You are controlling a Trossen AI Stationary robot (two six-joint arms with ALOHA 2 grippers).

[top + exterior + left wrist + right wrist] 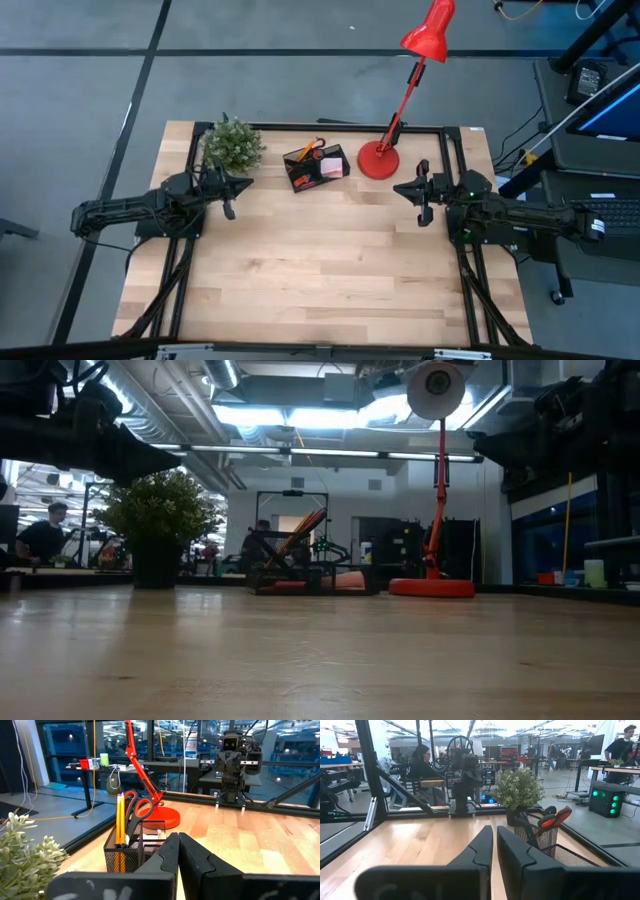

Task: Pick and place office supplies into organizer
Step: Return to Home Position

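Observation:
The black mesh organizer point(316, 166) stands near the table's far edge, between the plant and the lamp base. It also shows in the left wrist view point(131, 854) and the right wrist view point(546, 841). Red-handled scissors point(141, 806) and two orange pencils point(120, 820) stand upright in one compartment. Pale pink and white items point(331, 166) lie in the other. My left gripper point(243, 184) is shut and hangs above the table, left of the organizer. My right gripper point(402, 187) is shut and hangs above the table, right of it, near the lamp base.
A small green potted plant point(232, 145) stands at the far left of the table. A red desk lamp stands with its round base point(378, 160) right of the organizer. The bare wooden tabletop point(320, 260) stretches toward the near edge. People sit in the room beyond.

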